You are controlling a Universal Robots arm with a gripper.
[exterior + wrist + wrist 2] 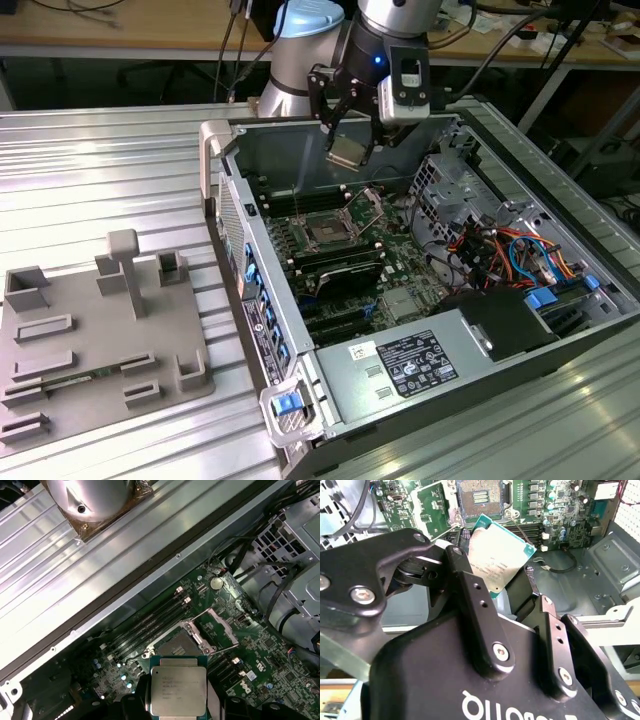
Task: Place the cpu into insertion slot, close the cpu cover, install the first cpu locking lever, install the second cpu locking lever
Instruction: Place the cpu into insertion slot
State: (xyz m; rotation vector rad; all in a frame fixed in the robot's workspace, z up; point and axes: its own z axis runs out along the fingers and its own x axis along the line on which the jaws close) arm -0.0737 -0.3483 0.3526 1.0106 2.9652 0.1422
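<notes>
Exterior view, upper middle: the gripper (351, 146) pinches the cpu (348, 154) in the air, the insertion slot (326, 232) lies uncovered at centre, so placing is in hand and likely calls for squaring the cpu to it.

Little of the print here can be read. The cpu (178, 691) carries several faint lines of small characters on its metal top, seen in both wrist views and too fine to read. In the second wrist view, large white letters run across the black body of the hand (495, 567), upside down and cut off by the picture's edge. In the exterior view a white label (415, 362) with a black panel lies on the power supply box (375, 395); its tiny lines and marks are not legible. A dark tag (262, 322) on the side of the computer case (232, 215) bears small pale marks, likewise unreadable.
</notes>
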